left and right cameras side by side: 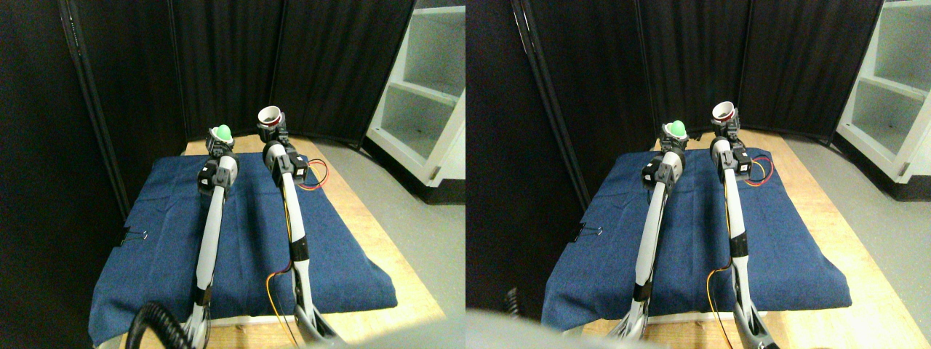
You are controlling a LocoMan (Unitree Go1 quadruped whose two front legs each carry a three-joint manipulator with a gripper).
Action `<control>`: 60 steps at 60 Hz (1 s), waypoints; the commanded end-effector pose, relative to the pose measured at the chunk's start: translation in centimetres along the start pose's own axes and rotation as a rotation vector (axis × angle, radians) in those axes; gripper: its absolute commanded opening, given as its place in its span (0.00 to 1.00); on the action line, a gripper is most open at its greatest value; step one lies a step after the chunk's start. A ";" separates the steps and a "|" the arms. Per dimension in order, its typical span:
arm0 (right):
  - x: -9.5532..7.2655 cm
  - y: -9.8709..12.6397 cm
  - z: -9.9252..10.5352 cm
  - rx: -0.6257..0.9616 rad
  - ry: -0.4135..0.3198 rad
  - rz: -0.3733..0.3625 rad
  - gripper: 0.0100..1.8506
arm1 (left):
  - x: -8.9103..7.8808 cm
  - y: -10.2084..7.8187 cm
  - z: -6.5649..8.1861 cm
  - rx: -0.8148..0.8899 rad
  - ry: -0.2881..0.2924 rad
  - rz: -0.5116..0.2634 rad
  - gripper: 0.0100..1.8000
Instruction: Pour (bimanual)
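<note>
Both pale arms reach up over a blue cloth (160, 240) on a wooden table. My left gripper (220, 138) holds a green cup-like thing (222, 132) at the far end of the cloth. My right gripper (270, 125) holds a cup (270, 115) with a white inside and a red band, tilted so its mouth faces up and toward the camera. The right cup sits slightly higher and to the right of the green one; the two are apart. What the cups contain cannot be seen.
Black curtain panels (233, 58) close off the back and left. A white shelf unit (425, 87) stands at the right on the grey floor. The wooden table edge (378, 240) runs along the right. A black clip (138, 234) holds the cloth's left edge.
</note>
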 end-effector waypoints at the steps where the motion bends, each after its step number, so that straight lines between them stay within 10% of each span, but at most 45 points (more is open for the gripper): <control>1: 0.2 0.3 0.2 -0.030 -0.021 0.032 0.17 | 0.3 -0.2 0.5 -0.016 -0.001 -0.045 0.18; 60: 0.3 -5.2 1.6 0.195 -0.077 -0.003 0.17 | 1.5 5.5 4.2 -0.032 -0.118 -0.055 0.18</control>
